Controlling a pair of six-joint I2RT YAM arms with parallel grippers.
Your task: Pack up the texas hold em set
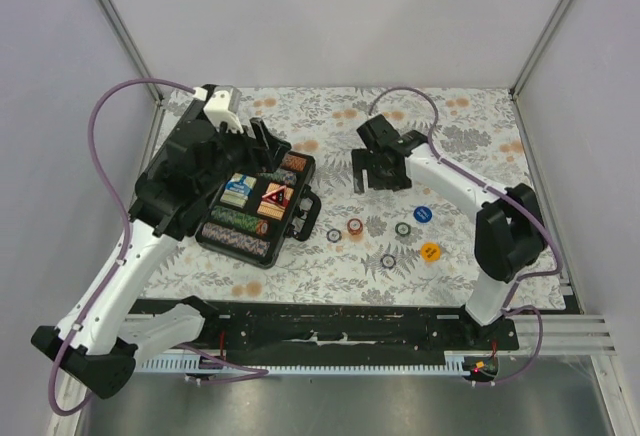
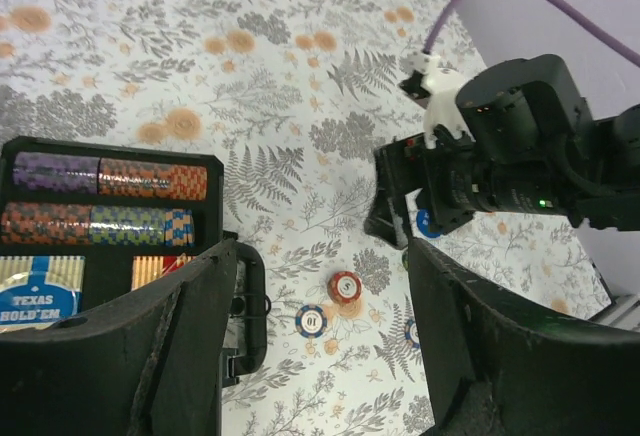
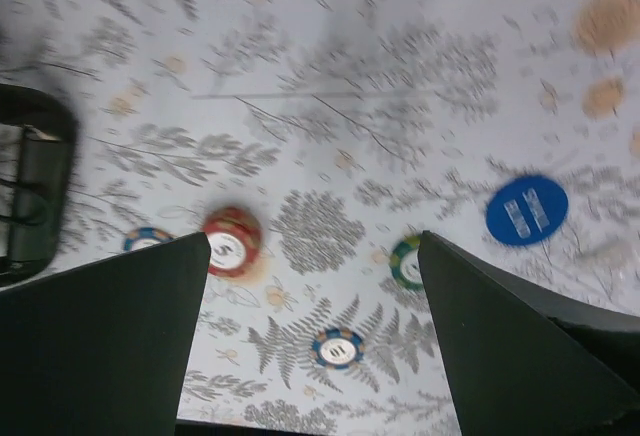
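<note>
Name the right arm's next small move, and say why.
Probably lower the right end effector onto the solid blue chip lying to the right of its fingers. The jaws stand open and empty above the loose chips, and the case lies open to the side, ready to take it.

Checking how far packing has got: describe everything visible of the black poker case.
The black case, plastic-looking, lies open and flat on the floral table, left of centre. Its tray holds rows of multicoloured chips, a deck box labelled Texas Hold'em and a red triangle marker. A loop handle sticks out of its right side. The open left gripper hangs over it; the arm hides its left part, so little of the lid shows.
</note>
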